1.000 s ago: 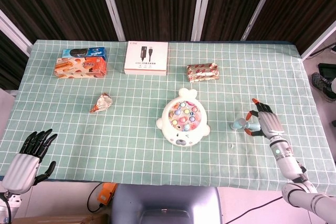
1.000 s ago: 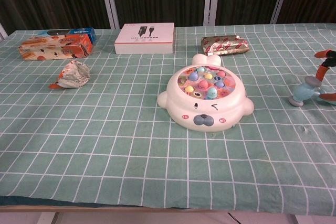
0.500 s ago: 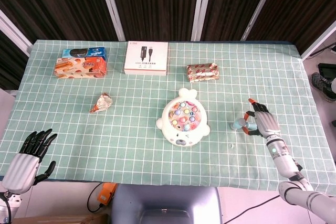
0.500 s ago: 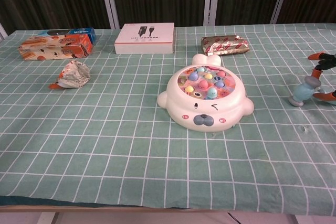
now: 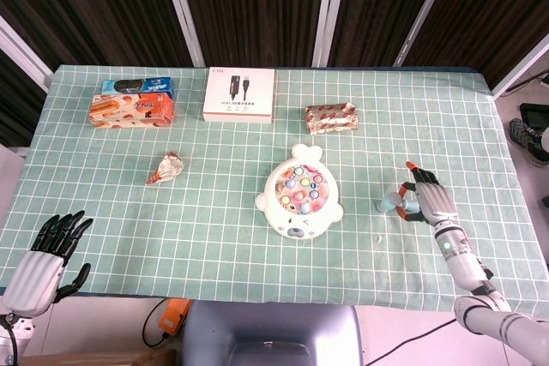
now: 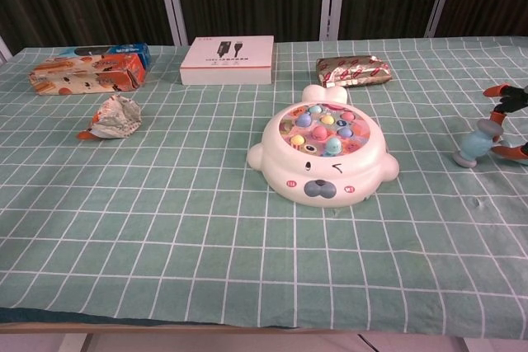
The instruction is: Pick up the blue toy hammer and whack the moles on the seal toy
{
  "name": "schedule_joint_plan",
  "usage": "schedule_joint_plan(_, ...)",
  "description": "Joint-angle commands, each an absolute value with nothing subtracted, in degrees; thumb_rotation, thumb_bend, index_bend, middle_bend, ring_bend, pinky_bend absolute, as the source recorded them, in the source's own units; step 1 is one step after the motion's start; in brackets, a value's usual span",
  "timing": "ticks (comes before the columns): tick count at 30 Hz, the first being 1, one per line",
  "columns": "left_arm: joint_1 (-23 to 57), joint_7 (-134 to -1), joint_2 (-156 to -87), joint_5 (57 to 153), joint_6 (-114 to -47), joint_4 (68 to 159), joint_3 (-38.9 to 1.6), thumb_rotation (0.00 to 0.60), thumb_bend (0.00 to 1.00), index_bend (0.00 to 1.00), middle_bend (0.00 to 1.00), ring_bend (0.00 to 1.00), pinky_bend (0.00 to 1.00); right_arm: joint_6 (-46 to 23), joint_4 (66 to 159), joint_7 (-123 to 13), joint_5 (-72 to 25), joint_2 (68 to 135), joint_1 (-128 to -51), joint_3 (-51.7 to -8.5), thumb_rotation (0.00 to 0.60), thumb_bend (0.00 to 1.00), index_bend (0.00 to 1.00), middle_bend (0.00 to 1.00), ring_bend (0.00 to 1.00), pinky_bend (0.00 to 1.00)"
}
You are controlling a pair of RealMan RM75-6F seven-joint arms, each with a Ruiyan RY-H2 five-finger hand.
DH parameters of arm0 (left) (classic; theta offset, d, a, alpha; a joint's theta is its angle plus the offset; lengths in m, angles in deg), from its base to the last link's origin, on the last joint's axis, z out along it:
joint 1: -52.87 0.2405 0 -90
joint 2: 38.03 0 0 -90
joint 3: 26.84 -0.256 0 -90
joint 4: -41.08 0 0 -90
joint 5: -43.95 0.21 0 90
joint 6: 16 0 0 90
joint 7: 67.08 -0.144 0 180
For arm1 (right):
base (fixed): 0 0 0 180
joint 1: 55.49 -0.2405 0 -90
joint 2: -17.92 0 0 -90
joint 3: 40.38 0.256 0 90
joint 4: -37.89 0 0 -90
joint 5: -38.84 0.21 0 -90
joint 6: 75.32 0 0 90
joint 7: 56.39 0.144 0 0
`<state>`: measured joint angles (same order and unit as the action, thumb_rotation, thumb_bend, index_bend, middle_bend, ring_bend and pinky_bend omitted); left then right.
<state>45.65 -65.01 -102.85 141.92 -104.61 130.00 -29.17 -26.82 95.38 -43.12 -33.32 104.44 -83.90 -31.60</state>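
The right hand has its orange-tipped fingers spread around the handle of the hammer; I cannot tell if they clamp it. The hammer head rests on the cloth, right of the seal toy. Far left of the toy, near the table's edge, the left hand holds nothing, fingers apart.

Right robot hand fingers spread; left robot hand open, idle.
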Motion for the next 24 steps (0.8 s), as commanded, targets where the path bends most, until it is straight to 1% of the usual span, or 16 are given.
schedule_joint_plan(1, 45.68, -64.97, -102.82, 141.94, -104.67, 130.00, -29.18, 0.600, 0.41, 0.00, 0.00, 0.00, 0.02, -26.91, 95.35, -43.17, -33.22, 104.46, -83.96, -31.55, 0.600, 0.49, 0.65, 0.00, 0.00, 0.00)
schedule_joint_plan(24, 45.75, -64.82, -102.81, 142.04, -104.90, 129.94, -29.14, 0.600, 0.41, 0.00, 0.00, 0.00, 0.02, -27.99, 95.23, -43.72, -32.36, 104.41, -84.22, -31.56, 0.600, 0.50, 0.65, 0.00, 0.00, 0.00)
